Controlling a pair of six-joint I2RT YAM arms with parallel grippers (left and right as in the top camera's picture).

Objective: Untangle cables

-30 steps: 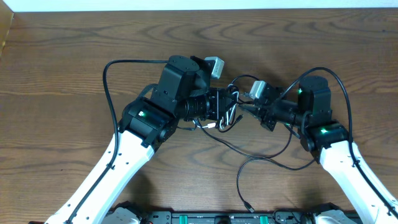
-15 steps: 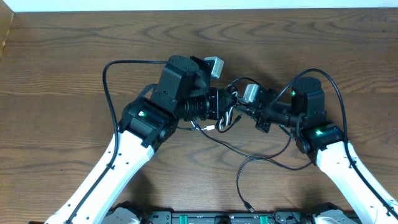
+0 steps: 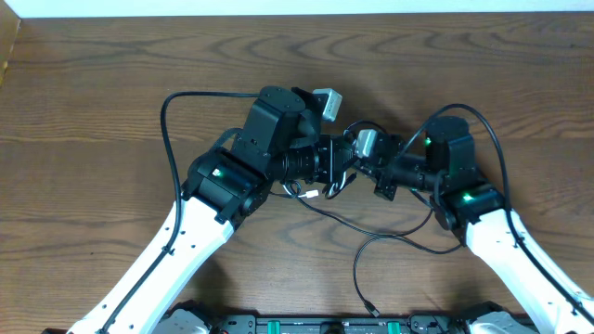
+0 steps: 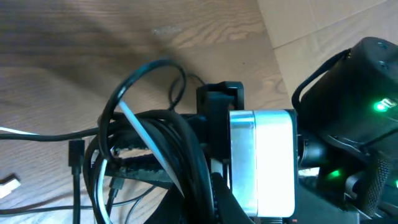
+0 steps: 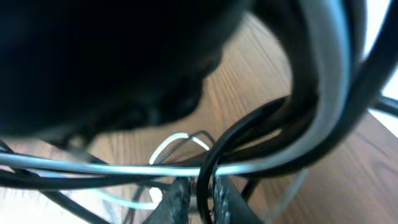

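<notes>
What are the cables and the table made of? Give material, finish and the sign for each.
Cables: probably rubber or plastic jackets, black and smooth with a faint sheen; they bend in soft loops.
White cable: likely plastic, glossier, catching the light.
Table: wood or wood-look laminate, brown and matte; grain lines show, but which of the two cannot be told.

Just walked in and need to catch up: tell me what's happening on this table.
Two robot arms are working on a cable bundle at the middle of the wooden table. The left tool is shut on the bundle, a knot of black cords with a white cable running through it. The right tool meets it from the other side, pinching one black cord. A loose black tail trails toward the near edge. The tangle is not yet undone.
</notes>
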